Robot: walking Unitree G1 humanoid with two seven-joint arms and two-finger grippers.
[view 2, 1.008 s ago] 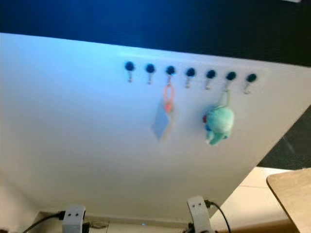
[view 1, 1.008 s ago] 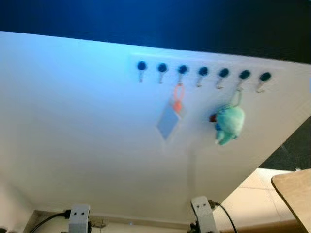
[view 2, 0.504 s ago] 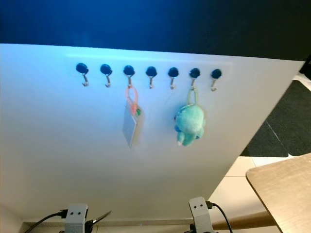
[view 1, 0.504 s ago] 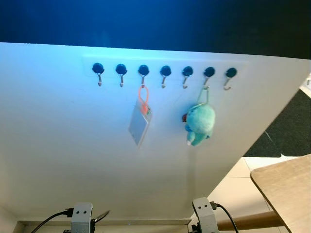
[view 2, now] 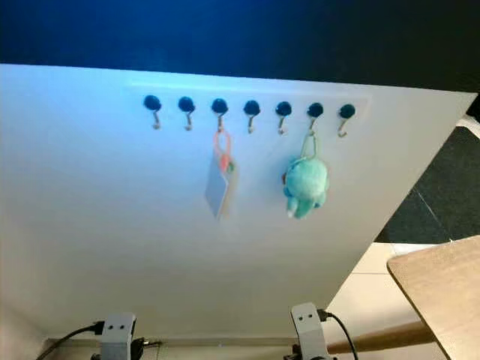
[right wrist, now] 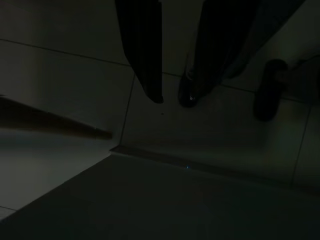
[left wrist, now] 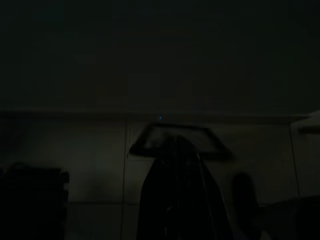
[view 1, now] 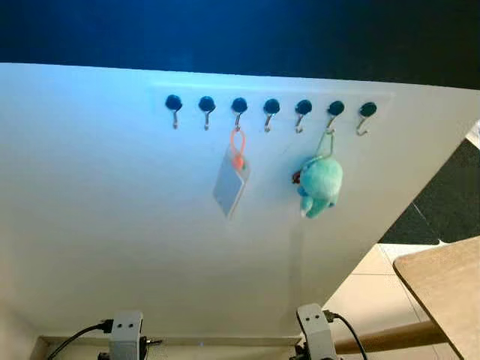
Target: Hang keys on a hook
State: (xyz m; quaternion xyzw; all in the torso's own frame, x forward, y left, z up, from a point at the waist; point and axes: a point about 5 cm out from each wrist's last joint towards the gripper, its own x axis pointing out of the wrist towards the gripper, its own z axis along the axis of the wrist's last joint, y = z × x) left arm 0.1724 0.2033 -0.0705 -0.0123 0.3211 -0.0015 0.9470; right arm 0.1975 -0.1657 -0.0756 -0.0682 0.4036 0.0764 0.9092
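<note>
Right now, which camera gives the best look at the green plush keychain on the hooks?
The left eye view: the green plush keychain hangs from the sixth hook, sharp and right of centre frame. The right eye view shows the same thing slightly smaller. Both wrist views are dark, aimed at floor.

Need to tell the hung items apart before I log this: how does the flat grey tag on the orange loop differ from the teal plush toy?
The flat grey tag on its orange loop is thin and rectangular; the teal plush toy is round and bulky. The tag hangs from the third hook from the robot's left, the plush from the sixth. The tag hangs tilted; the plush hangs straighter. Both hang on the white panel from the same hook row.
</note>
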